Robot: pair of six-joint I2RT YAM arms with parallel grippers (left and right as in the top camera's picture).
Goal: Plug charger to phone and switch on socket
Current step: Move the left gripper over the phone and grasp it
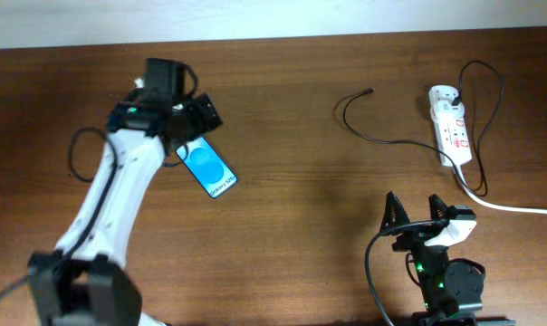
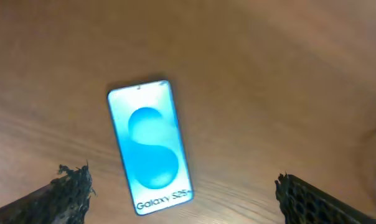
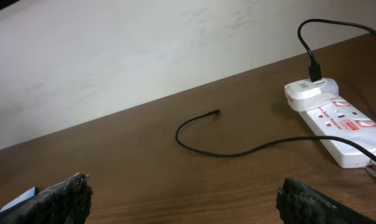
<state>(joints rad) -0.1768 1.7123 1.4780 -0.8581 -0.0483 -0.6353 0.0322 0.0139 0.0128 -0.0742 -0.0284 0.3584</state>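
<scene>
Two grippers, both spread wide and both empty. The left gripper (image 2: 182, 183) hangs over the phone (image 2: 150, 146), with one fingertip showing at each lower corner of its wrist view and the screen between them. The phone lies flat on the table (image 1: 301, 226), face up, and nothing touches it. Its long axis runs almost straight away from the wrist camera, a little tilted, so the open jaws straddle its narrow width. From overhead it lies on a diagonal, the end with the "Galaxy" text pointing down and to the right, towards the middle of the table.

The right gripper (image 1: 412, 213) hangs near the table's near edge, fingers apart, holding nothing. The charger (image 1: 345, 110) lies beyond it. Its plug tip (image 3: 214, 112) rests loose on the wood, ahead and slightly right in the right wrist view, at the end of a loop of cable. The cable runs back to the socket (image 1: 451, 127) at the far right, where a black plug stands in the white strip.

The tip and the phone are well apart, on opposite halves of the table. By my reading the left arm is placed to take the phone across its width, while the right arm is the nearer one for the tip and the switch.
</scene>
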